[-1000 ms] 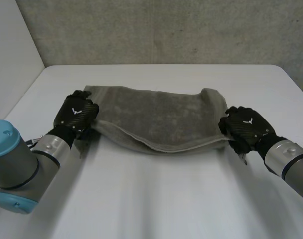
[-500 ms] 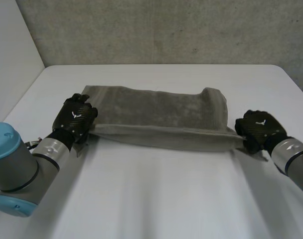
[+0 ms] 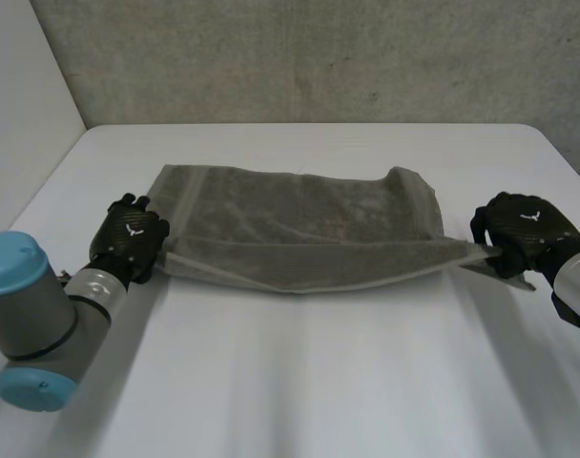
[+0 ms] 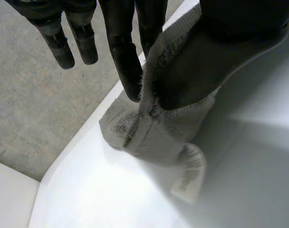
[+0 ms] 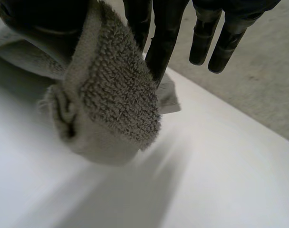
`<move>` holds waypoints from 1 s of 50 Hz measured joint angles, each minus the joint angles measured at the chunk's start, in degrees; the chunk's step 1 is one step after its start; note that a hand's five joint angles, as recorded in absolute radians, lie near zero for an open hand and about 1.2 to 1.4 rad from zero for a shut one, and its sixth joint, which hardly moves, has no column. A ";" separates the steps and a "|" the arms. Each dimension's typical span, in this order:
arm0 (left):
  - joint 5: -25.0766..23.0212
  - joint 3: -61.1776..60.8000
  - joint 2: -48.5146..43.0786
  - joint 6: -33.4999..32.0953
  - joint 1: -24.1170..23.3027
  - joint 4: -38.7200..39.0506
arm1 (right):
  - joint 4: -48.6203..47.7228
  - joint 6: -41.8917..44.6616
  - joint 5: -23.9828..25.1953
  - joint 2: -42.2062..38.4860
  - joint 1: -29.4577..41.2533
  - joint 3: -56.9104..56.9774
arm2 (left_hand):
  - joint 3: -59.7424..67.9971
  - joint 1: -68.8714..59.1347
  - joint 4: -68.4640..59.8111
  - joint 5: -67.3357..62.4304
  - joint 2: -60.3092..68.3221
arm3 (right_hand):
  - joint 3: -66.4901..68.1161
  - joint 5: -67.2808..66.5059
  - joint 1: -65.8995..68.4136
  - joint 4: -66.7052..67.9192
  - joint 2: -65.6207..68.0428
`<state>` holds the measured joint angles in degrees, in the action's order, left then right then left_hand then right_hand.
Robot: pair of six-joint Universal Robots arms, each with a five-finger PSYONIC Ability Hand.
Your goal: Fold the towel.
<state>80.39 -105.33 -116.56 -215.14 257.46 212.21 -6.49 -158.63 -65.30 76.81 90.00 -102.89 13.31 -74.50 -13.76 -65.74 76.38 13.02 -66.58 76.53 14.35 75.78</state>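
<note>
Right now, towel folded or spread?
Neither fully: the towel is stretched between the left hand and right hand, each pinching a near corner; far edge on the table. Completed fold: cannot tell.

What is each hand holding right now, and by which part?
Both hold the towel. The left hand pinches its near left corner, and the right hand pinches its near right corner. The near edge runs between them.

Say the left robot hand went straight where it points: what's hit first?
The left robot hand, pinching the towel, seems to face bare table, then the grey wall; depth is unclear.
</note>
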 measured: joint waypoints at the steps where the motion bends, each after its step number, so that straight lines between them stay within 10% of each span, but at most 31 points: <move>1: -0.08 -0.20 0.71 0.02 0.12 -0.83 | 0.98 0.34 0.32 0.17 0.01 0.08 | 0.00 0.00 0.00 0.00 0.00 | 0.00 0.00 0.00 0.00 0.00; 14: -3.07 -1.66 11.93 0.69 2.84 -16.87 | 25.84 17.45 6.25 1.80 0.09 5.62 | 0.00 -0.01 0.00 -0.01 0.11 | 0.00 -0.01 0.00 0.00 0.00; 31: -11.54 -0.56 27.65 6.54 9.64 -24.67 | 28.73 19.24 6.10 10.33 -0.43 12.97 | 0.00 -0.01 0.00 -0.01 0.11 | 0.00 -0.01 0.00 0.00 0.00; 50: -11.26 12.17 8.82 10.01 9.78 -23.76 | 27.65 24.24 1.99 -8.06 4.05 24.45 | 0.00 -0.02 0.00 -0.01 0.11 | 0.00 -0.01 0.00 0.00 0.00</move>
<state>69.12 -93.16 -107.73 -205.12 267.25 188.45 21.15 -134.39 -63.32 68.75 94.05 -78.44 13.31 -74.52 -13.76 -65.75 76.50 13.02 -66.59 76.53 14.35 75.78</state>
